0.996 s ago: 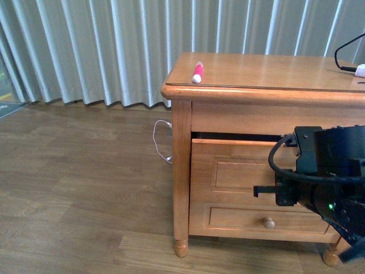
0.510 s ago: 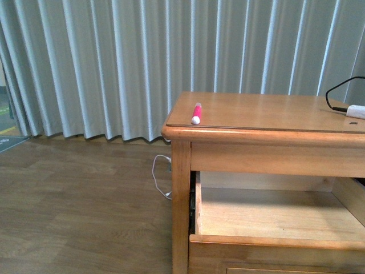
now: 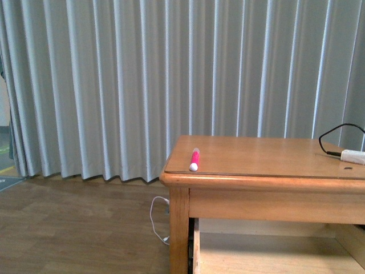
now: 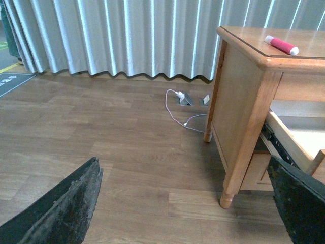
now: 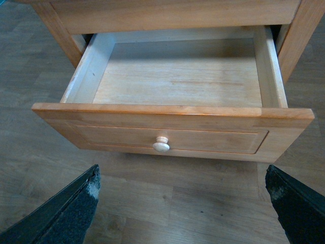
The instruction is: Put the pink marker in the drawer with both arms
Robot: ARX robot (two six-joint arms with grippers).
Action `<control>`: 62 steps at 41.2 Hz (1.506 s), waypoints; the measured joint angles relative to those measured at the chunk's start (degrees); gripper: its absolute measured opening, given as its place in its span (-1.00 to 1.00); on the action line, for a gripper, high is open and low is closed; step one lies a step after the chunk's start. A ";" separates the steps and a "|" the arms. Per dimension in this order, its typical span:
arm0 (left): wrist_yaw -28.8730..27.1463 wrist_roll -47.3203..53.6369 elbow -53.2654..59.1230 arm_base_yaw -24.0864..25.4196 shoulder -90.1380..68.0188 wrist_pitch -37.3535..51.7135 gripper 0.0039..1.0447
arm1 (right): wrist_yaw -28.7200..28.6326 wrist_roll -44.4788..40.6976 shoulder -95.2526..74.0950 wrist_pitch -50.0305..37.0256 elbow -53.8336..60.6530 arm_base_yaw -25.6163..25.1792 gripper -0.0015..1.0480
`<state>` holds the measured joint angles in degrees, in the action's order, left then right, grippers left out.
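Observation:
The pink marker (image 3: 194, 158) with a white end lies on the wooden cabinet's top near its front left corner; it also shows in the left wrist view (image 4: 281, 44). The drawer (image 5: 177, 81) is pulled open and empty, with pale wood inside and a round knob (image 5: 161, 145) on its front; part of its inside shows in the front view (image 3: 274, 254). My left gripper (image 4: 188, 203) is open over the floor, to the cabinet's left. My right gripper (image 5: 185, 203) is open over the floor, in front of the drawer's front. Neither arm shows in the front view.
A white plug (image 3: 353, 156) with a black cable lies on the cabinet top at the right. A white cord (image 4: 177, 109) and floor sockets lie on the wood floor by the cabinet's leg (image 4: 227, 198). Grey curtains (image 3: 142, 80) hang behind.
The front view has risen: the drawer, barely ajar a second ago, now stands pulled open. The right arm, which filled the lower right, has left that view. The marker has not moved.

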<state>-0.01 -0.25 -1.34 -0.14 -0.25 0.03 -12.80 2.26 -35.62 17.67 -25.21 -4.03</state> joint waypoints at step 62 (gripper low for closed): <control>-14.05 6.86 -73.50 -22.43 -106.38 20.48 0.89 | 0.48 1.20 -0.57 4.59 -4.09 4.44 0.83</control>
<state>-14.06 6.61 -74.85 -22.57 -106.63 20.51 -12.32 3.46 -36.18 22.26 -29.30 0.40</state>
